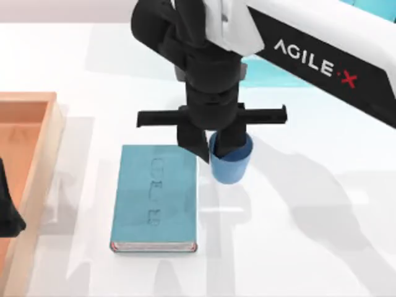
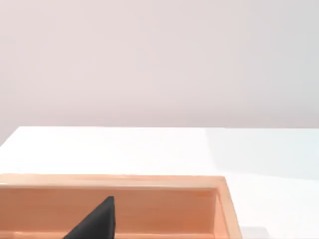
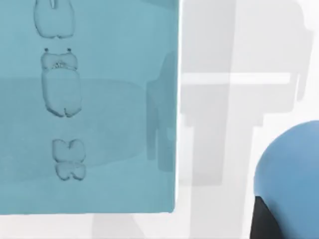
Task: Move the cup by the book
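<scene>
Right gripper is over the middle of the worktop, its jaws clenched on the rim of the blue cup, one finger inside, one outside. From the jaws, the teal book lies just to the left, long axis running toward the near edge. The left gripper sits parked over the wooden tray, its jaws' state impossible to tell.

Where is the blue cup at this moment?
In the top view the cup sits near the table's middle, just right of the book's far right corner, with the right gripper at its rim.
</scene>
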### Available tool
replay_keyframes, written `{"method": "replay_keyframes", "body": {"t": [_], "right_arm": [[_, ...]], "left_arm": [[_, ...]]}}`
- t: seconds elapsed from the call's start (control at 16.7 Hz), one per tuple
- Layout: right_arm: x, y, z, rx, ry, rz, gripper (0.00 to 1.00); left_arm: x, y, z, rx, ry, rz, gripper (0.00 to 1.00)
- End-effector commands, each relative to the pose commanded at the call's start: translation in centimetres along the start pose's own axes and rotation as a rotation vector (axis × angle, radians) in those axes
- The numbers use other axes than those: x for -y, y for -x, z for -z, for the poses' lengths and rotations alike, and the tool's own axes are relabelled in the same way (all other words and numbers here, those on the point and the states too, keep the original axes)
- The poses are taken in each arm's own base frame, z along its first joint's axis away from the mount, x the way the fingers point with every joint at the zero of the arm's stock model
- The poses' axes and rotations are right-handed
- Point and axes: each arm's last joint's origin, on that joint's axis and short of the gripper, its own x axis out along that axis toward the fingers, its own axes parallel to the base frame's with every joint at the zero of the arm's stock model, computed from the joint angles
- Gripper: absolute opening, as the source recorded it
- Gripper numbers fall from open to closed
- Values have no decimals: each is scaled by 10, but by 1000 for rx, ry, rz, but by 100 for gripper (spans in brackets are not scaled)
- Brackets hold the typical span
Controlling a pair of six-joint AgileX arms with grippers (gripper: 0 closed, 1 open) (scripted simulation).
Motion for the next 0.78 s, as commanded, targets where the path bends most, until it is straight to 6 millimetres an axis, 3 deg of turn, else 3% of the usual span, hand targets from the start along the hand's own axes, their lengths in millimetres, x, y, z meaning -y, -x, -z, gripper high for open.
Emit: {"method": "replay_keyframes", "body": {"t": [0.12, 0.42, 0.78], "right_arm": [[1, -10, -1, 5, 0, -5, 0], [6, -55, 1, -3, 0, 8, 0], [7, -64, 1, -4, 1, 7, 0]], "left_arm": [[0, 0, 0, 0, 0, 0, 100], [0, 0, 0, 0, 0, 0, 100], [0, 0, 0, 0, 0, 0, 100]]}}
